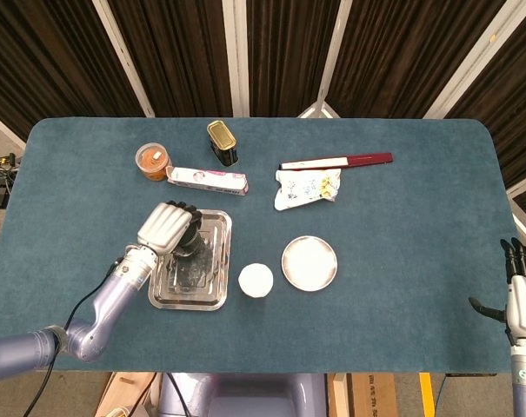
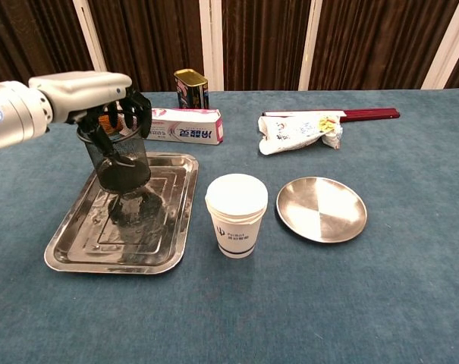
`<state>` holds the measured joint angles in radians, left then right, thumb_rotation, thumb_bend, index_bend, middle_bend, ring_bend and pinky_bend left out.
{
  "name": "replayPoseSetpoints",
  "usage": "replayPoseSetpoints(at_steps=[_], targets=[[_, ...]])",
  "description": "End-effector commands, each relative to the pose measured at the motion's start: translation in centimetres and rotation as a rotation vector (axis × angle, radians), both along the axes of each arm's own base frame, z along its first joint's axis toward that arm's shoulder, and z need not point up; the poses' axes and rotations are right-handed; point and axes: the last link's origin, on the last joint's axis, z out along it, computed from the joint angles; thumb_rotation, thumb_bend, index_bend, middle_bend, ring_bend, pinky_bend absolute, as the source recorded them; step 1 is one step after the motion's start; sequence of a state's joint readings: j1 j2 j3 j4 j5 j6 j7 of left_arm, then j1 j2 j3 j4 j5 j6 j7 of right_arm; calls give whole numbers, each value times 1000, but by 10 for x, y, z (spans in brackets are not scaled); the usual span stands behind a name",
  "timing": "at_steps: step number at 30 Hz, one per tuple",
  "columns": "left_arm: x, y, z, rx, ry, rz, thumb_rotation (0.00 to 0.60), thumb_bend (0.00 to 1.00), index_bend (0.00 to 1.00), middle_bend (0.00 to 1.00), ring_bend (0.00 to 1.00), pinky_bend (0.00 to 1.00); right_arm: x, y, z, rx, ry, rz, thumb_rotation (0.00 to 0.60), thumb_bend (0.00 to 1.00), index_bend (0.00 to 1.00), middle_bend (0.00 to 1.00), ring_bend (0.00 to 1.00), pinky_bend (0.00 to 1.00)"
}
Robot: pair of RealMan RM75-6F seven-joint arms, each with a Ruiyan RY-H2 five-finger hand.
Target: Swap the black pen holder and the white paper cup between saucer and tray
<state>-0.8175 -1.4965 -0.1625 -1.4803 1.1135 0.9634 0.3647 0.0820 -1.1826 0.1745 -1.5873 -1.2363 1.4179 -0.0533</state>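
Black pen holder (image 2: 119, 155) in left hand (image 2: 92, 89) over tray (image 2: 77, 246); cup (image 2: 236, 215) print unreadable.

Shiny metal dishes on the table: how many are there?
2. The rectangular tray lies at the left, under the black pen holder that the left hand holds above it; the round saucer sits right of the white paper cup.

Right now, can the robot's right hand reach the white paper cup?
Probably not yet. The right hand sits far off at the table's edge, open, while the white paper cup stands mid-table between tray and saucer.
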Motion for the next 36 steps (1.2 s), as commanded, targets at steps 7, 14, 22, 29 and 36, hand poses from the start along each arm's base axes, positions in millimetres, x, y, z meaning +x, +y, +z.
replayPoseSetpoints(at_steps=[7,14,22,29,36], targets=[[-13,-3,-14,-49,49,7,600,189,416,215,173,341,-1,1,2,4,-4,-1,600,0,27,0,31,0],[-7,-6,-10,-76,54,9,600,41,287,35,0,201,-1,2,4,8,-2,-4,600,0,27,0,31,0],[13,-22,18,-39,-57,-35,600,31,237,0,0,119,0,3,5,4,3,0,600,0,27,0,31,0],[-7,-80,97,291,-126,-204,600,30,220,0,0,92,0,1,2,32,9,19,600,0,27,0,29,0],[-101,-150,122,455,-46,-109,600,31,219,0,0,82,35,-20,-17,186,-13,217,600,0,27,0,0,0]])
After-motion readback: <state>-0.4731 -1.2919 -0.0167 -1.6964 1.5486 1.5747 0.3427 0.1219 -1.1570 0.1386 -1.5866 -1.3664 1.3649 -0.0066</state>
